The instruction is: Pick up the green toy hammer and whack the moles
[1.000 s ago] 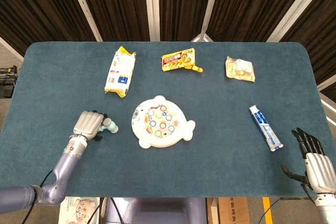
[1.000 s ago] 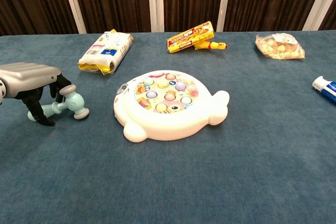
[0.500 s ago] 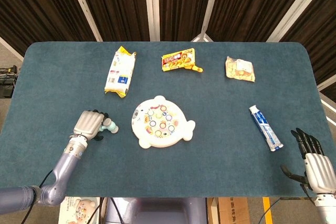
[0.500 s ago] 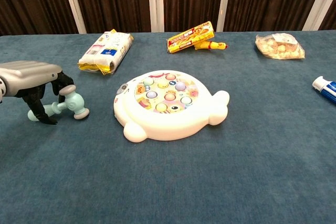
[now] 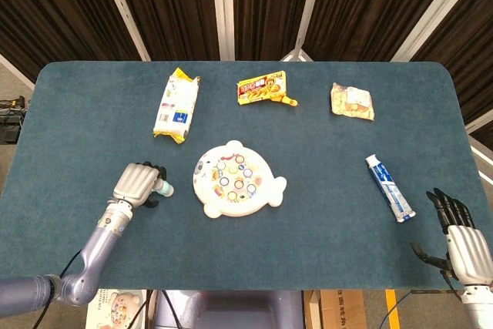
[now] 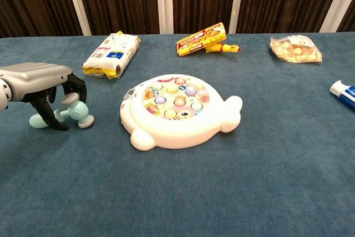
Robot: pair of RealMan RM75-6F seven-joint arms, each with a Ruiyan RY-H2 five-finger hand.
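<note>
The green toy hammer (image 6: 75, 114) lies on the blue table to the left of the white whack-a-mole toy (image 6: 166, 134). My left hand (image 6: 36, 76) hovers over the handle, dark fingers hanging down on either side of it, behind and in front, without clamping it. From the head view, the left hand (image 5: 137, 182) covers most of the hammer (image 5: 163, 188), leaving only the head showing beside the mole toy (image 5: 219, 204). Far off at the table's near right corner, my right hand (image 5: 462, 244) holds nothing, fingers spread.
A white cracker packet (image 5: 176, 105), a yellow snack pack (image 5: 262, 88) and a clear snack bag (image 5: 352, 102) lie along the back. A toothpaste tube (image 5: 389, 186) lies at the right, between the mole toy and my right hand.
My left hand has slid right along the hammer, its fingers now straddling the handle close to the head. The hammer has not moved. The right hand is unchanged.
</note>
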